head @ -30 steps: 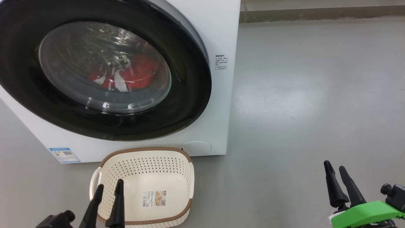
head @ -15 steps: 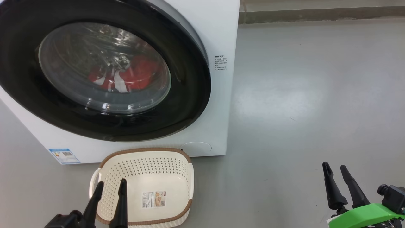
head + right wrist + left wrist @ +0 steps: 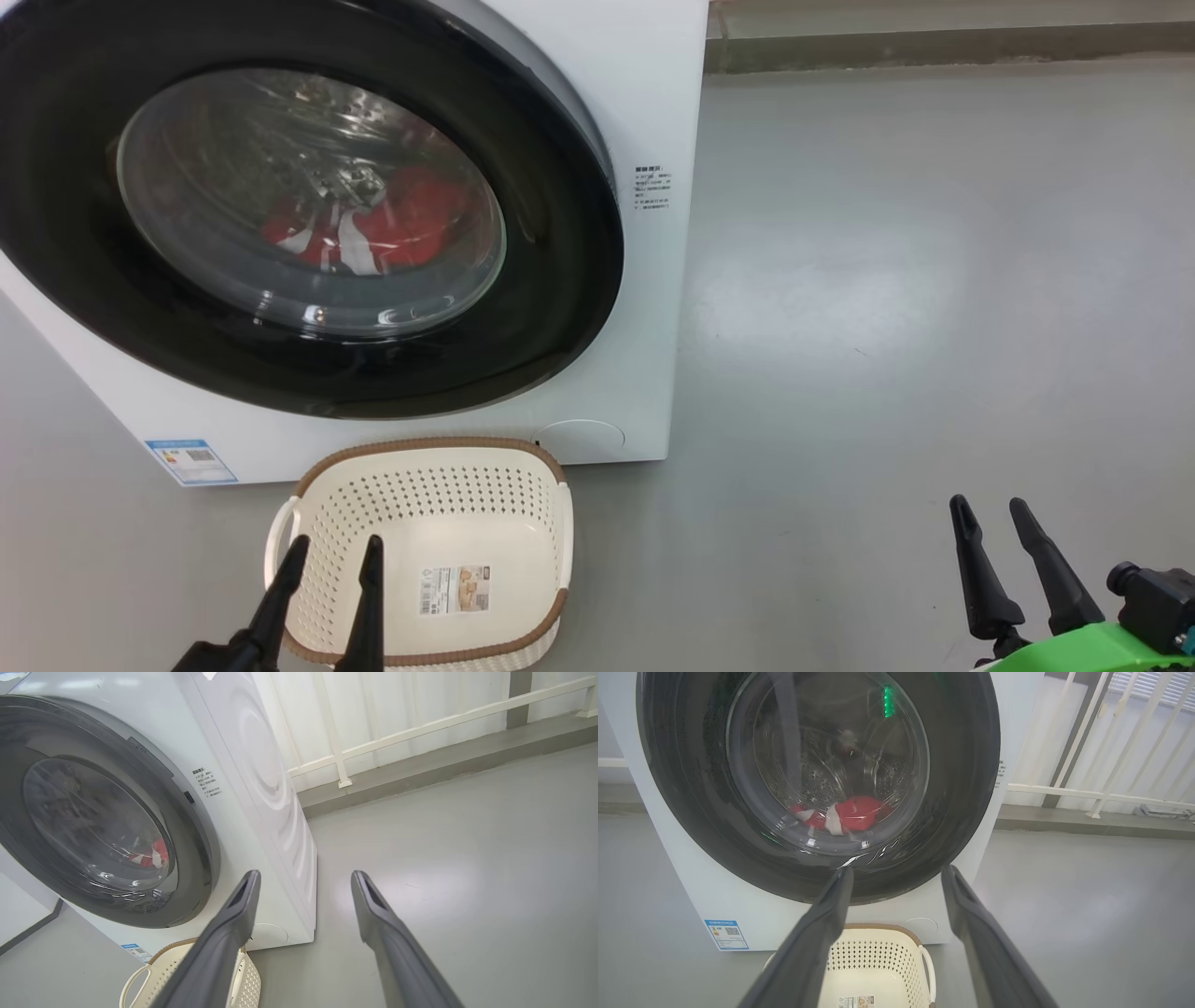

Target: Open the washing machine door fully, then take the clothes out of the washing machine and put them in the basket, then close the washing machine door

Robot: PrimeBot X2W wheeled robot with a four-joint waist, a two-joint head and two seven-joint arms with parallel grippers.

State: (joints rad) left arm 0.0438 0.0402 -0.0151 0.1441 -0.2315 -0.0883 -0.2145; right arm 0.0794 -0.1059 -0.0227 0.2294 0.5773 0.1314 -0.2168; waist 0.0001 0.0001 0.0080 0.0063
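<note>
We see the washing machine door closed, the clothes red behind its glass, the basket just below it, our left gripper and right gripper spread wide and empty

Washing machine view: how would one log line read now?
washing machine door: not fully open; red garment: inside; basket: empty; left gripper: open; right gripper: open

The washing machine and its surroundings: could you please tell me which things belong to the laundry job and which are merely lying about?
Job:
washing machine door, shut
washing machine
clothes, inside the machine
basket, on the floor in front

Lying about:
blue sticker on the machine's front
white railing behind, seen from the left wrist
</note>
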